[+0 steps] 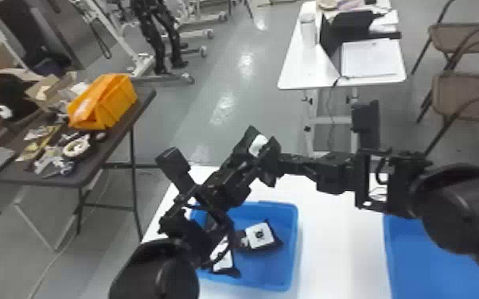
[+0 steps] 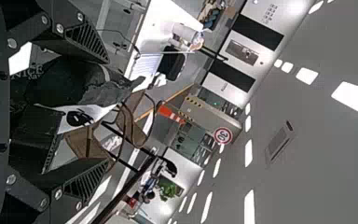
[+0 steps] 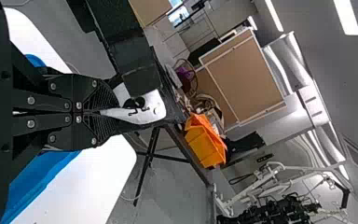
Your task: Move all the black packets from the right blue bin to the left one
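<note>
Above the left bin [image 1: 295, 242], a black packet [image 1: 257, 144] with a white label is at my left gripper [image 1: 261, 142] and right gripper [image 1: 275, 164], where the arms meet. In the right wrist view my right gripper [image 3: 109, 112] is shut on one end of the packet [image 3: 151, 108]. My left gripper [image 2: 106, 109] has its fingers wide apart, with the packet [image 2: 65, 81] between them. Inside the left bin lie a black packet [image 1: 260, 235] and another [image 1: 222, 260], partly behind the left arm. The right bin [image 1: 429, 254] shows in part; the right arm covers some of it.
Both bins stand on a white table [image 1: 338, 246]. A dark side table [image 1: 111, 147] with an orange bin [image 1: 105, 103] is off to the left. Beyond, to the right, are another white table [image 1: 298, 73] and chairs [image 1: 465, 91].
</note>
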`<state>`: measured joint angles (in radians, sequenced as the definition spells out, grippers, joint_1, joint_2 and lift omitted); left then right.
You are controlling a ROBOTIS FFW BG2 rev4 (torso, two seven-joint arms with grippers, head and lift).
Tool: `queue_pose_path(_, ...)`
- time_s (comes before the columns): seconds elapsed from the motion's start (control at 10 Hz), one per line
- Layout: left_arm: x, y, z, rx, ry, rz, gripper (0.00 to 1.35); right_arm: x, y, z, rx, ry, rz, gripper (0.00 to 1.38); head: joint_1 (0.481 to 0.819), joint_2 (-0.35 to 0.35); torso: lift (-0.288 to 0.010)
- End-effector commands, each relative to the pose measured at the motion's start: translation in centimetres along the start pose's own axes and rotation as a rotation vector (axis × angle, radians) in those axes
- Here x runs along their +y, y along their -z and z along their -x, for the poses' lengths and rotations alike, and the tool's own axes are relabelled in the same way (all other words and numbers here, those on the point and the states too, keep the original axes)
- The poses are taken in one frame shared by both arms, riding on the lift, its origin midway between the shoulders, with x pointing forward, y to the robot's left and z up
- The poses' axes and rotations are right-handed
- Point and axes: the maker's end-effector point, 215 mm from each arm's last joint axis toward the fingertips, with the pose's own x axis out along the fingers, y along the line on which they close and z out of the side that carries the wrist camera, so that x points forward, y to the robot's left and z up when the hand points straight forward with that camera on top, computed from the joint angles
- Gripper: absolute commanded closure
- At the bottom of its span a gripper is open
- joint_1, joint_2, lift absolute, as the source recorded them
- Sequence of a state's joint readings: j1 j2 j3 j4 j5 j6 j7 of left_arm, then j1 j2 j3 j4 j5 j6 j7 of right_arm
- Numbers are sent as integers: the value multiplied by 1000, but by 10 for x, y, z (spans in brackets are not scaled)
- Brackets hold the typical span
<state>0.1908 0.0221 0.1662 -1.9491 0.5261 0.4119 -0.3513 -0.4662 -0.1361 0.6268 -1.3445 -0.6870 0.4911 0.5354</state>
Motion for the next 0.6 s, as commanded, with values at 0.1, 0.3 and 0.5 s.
queue_pose_path(0.1,-14,13,-7,51,38,52,1213,9,3,-8,17,-62,-6,1268,695,347,0)
queue_pose_path(0.3,-15,29,-5,-5,46,207,1217,10,5,-9,18,-72,-15,1268,695,341,0)
queue_pose_path(0.5,-4,25,2,-31,18,175,1217,9,7,-8,14,-74,-21,1190,695,338,0)
